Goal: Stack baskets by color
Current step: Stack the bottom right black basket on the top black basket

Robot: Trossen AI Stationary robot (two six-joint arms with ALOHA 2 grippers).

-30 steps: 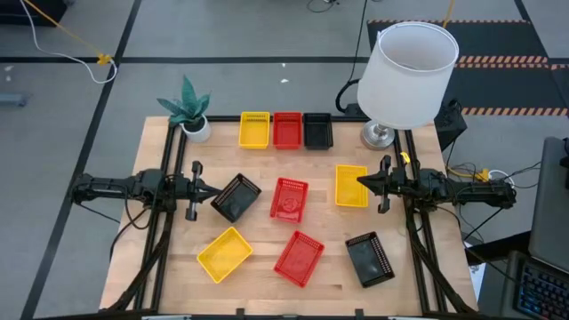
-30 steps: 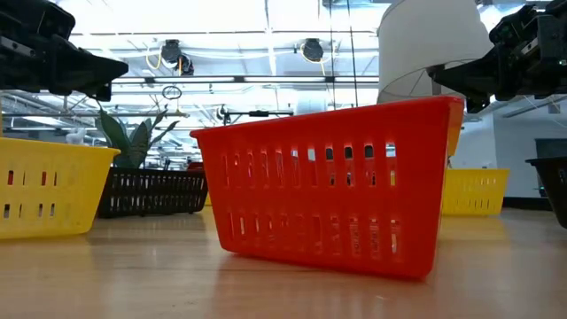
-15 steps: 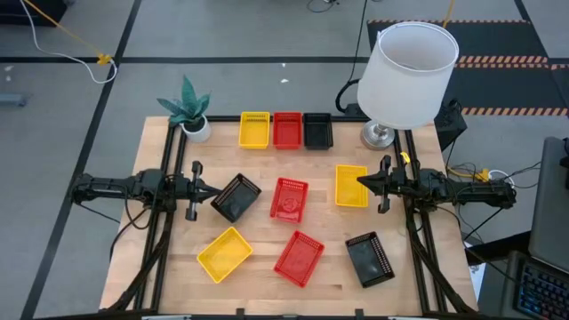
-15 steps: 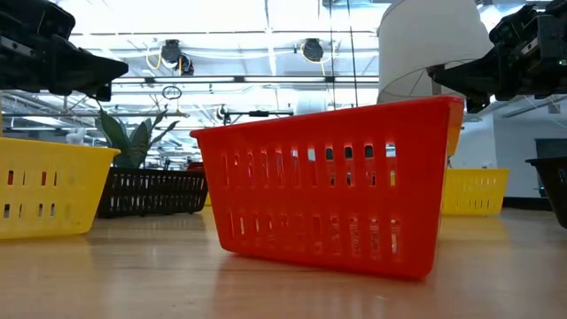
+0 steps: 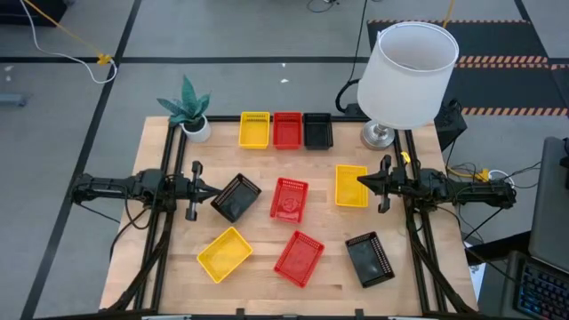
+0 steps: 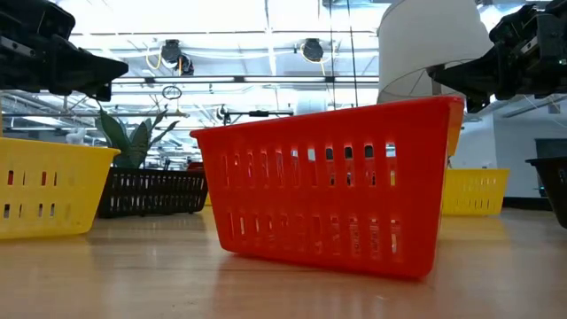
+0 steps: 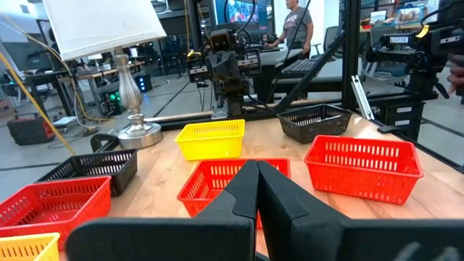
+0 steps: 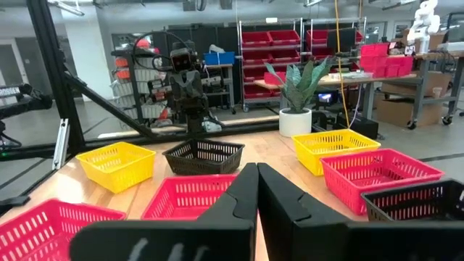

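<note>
baskets [image 5: 290,197] scattered mid-table, three rowed along far edge, left gripper [image 5: 208,190] and right gripper [image 5: 360,181] closed, empty, at side edges

Nine mesh-sided plastic baskets, none stacked, all resting open side up.

A neat row is set at 12 o'clock: yellow basket [image 5: 254,130], red basket [image 5: 287,130], black basket [image 5: 317,131], side by side. Scattered below: tilted black basket [image 5: 236,196] at 9 o'clock, central red basket [image 5: 289,198], yellow basket at 3 o'clock [image 5: 351,186], angled yellow basket [image 5: 224,254] at 7 o'clock, red basket at 6 o'clock [image 5: 299,259], black basket at 5 o'clock [image 5: 369,259].
</note>
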